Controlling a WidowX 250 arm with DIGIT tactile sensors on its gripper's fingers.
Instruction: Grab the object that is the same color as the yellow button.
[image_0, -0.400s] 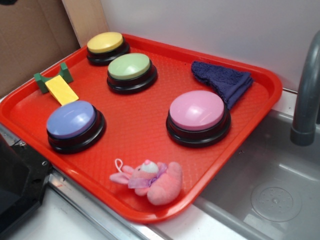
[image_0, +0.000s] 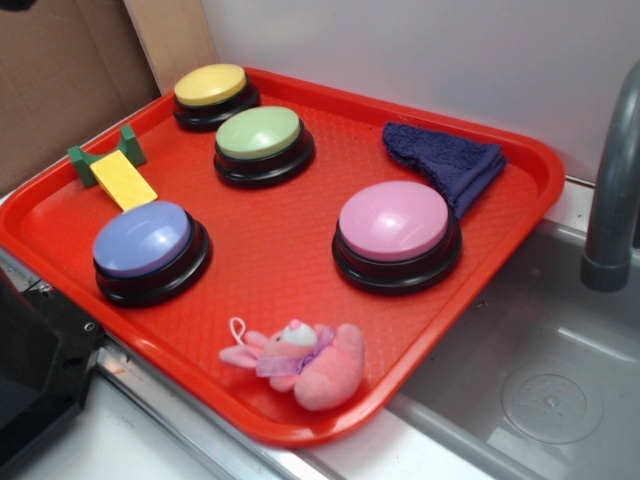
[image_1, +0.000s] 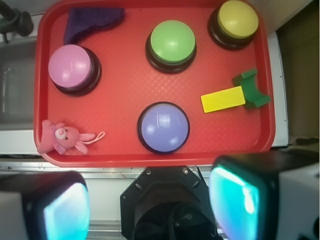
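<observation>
On the red tray (image_0: 300, 270), going left to right in the exterior view: the yellow slab (image_0: 122, 180) joined to a green block (image_0: 102, 152) lies flat by the tray's left rim, just behind the purple button (image_0: 143, 240). Next come the yellow button (image_0: 211, 86), green button (image_0: 259, 134), pink bunny toy (image_0: 300, 360), pink button (image_0: 394, 222) and blue cloth (image_0: 445, 160). In the wrist view the claw (image_1: 145, 205) hangs wide open and empty, well apart from the slab (image_1: 222, 99).
</observation>
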